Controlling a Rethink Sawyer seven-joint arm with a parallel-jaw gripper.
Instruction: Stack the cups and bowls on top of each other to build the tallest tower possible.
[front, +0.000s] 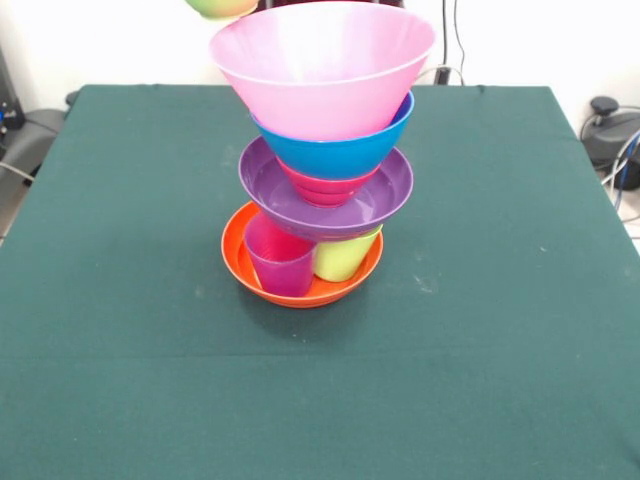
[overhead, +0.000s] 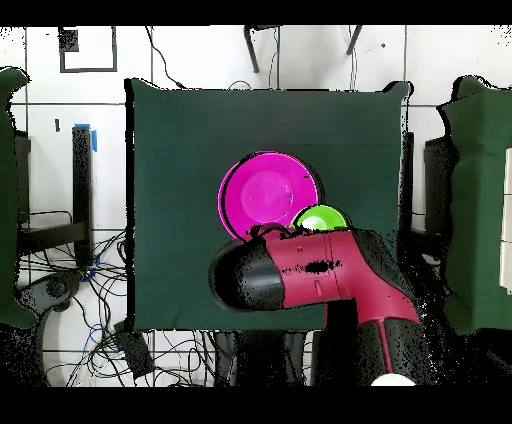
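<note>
The gripper points nearly straight down, high above the table. In the front view, the tower (front: 318, 160) rises from the orange bowl (front: 300, 285) at the table (front: 120, 330) centre: purple cup (front: 280, 257) and lime cup (front: 346, 257) inside it, pink bowl (front: 322, 65) on top. From overhead, the red arm (overhead: 320, 275) overlaps the pink bowl's edge beside a small green bowl (overhead: 320, 221).

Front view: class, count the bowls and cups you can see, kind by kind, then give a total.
Bowls: 6 (orange bowl, purple bowl, red bowl, blue bowl, pink bowl, green bowl at the top edge)
Cups: 2 (purple cup, lime cup)
Total: 8
</note>
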